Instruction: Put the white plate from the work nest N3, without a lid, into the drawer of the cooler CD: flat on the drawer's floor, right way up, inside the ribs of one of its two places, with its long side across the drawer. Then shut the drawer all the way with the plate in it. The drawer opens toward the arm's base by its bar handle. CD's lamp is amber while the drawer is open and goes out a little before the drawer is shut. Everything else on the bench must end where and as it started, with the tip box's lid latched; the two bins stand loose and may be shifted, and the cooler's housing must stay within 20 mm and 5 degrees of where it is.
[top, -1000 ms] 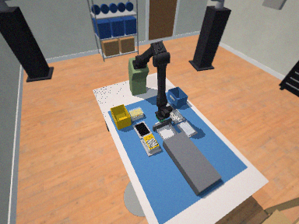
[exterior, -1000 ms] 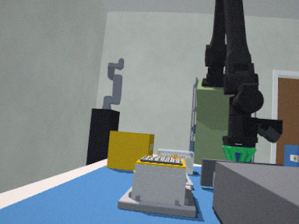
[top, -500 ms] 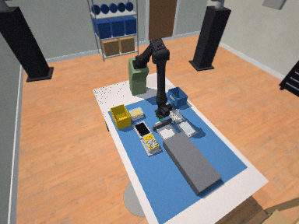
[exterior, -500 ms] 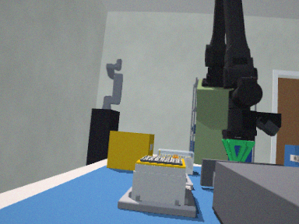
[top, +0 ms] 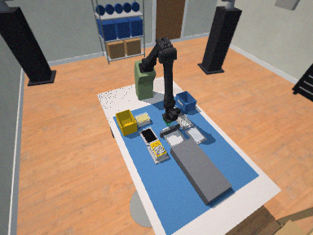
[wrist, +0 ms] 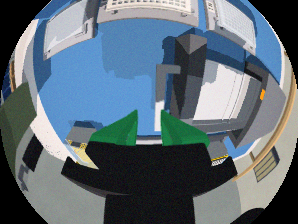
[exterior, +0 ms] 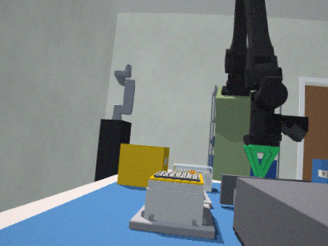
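Observation:
The grey cooler [top: 200,169] lies on the blue mat, and its drawer [top: 175,139] stands pulled out toward the arm's base, showing a white floor. The dark bar handle [top: 170,130] is at the drawer's front. My gripper [top: 169,118] hangs straight down just behind the handle, its green fingers [exterior: 261,160] a small way apart with nothing between them. In the wrist view the fingers are over the blue mat beside the handle [wrist: 186,70], clear of the drawer floor [wrist: 220,96]. White plates lie nearby [top: 196,135] [top: 184,121]; I cannot tell which nest is N3.
A yellow bin [top: 126,121] and a blue bin [top: 186,100] stand on the mat. A tip box with a yellow top [top: 158,150] and a black tray [top: 148,135] sit left of the drawer. A green stand carries the arm.

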`<state>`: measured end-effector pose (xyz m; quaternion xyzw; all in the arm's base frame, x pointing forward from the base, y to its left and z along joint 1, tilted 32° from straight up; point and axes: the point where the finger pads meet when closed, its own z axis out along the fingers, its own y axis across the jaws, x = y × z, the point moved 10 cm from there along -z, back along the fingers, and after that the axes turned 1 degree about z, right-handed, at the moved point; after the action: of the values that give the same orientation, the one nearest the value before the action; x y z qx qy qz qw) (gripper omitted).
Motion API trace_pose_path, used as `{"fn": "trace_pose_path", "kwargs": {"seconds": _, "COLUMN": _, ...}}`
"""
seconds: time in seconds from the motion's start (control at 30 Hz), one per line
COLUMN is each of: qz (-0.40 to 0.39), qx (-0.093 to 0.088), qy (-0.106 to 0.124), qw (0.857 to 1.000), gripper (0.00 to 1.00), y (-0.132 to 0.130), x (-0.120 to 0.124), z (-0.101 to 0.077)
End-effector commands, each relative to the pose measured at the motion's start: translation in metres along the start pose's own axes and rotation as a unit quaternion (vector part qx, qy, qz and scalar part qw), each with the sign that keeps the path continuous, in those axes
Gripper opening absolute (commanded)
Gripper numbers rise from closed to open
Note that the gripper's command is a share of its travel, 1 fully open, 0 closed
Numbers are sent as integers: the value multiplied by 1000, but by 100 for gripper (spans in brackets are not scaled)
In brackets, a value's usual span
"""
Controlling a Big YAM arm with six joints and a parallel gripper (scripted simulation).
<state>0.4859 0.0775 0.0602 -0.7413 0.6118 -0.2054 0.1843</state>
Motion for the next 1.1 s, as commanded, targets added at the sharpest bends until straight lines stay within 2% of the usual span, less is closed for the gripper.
{"fn": "trace_pose_path", "kwargs": {"seconds": 0.0, "qz": -1, "qx": 5, "qy": -3, "qw": 1000, "gripper": 30, "y": -3, "x": -6, "z": -12}}
{"fn": "trace_pose_path", "kwargs": {"seconds": 1.07, "qz": 1, "qx": 5, "qy": -3, "qw": 1000, "gripper": 30, "y": -2, "x": -5, "z": -52}}
